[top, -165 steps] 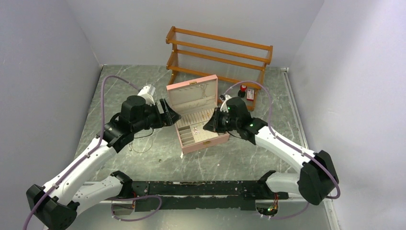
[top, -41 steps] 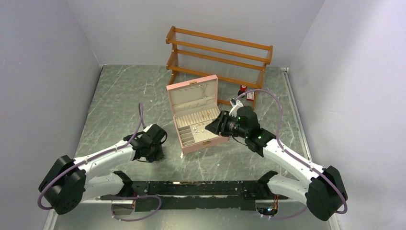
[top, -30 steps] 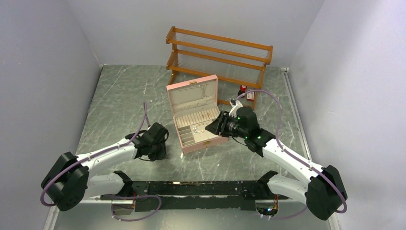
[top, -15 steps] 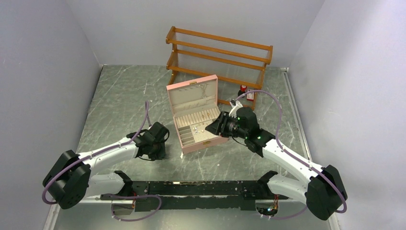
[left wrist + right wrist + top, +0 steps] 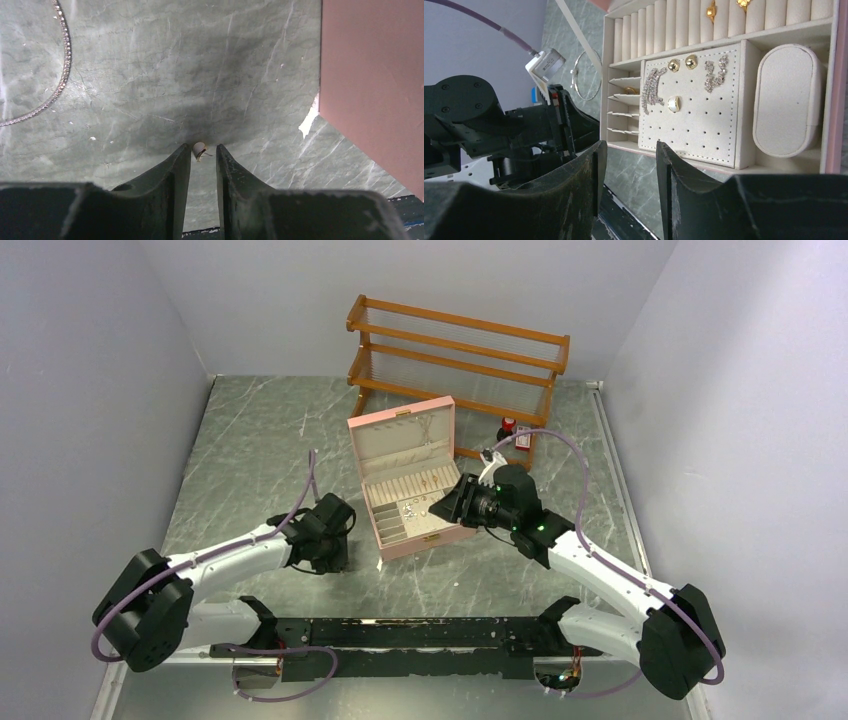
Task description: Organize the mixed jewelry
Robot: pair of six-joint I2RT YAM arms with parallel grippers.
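Tabletop grey-green veined marble, chain necklace lying loose; pale grey walls.

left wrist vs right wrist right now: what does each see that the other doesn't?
Left wrist only: a tiny pale earring on the table at the mouth of the left claw, jaws narrowly apart, not clamped. Right wrist only: the inside of the pink box, gold rings in the rolls, crystal earrings on the pad, past the open, empty right claw. Both: the pink box, the table, and probably the silvery chain, a thin loop beyond the box in right wrist.
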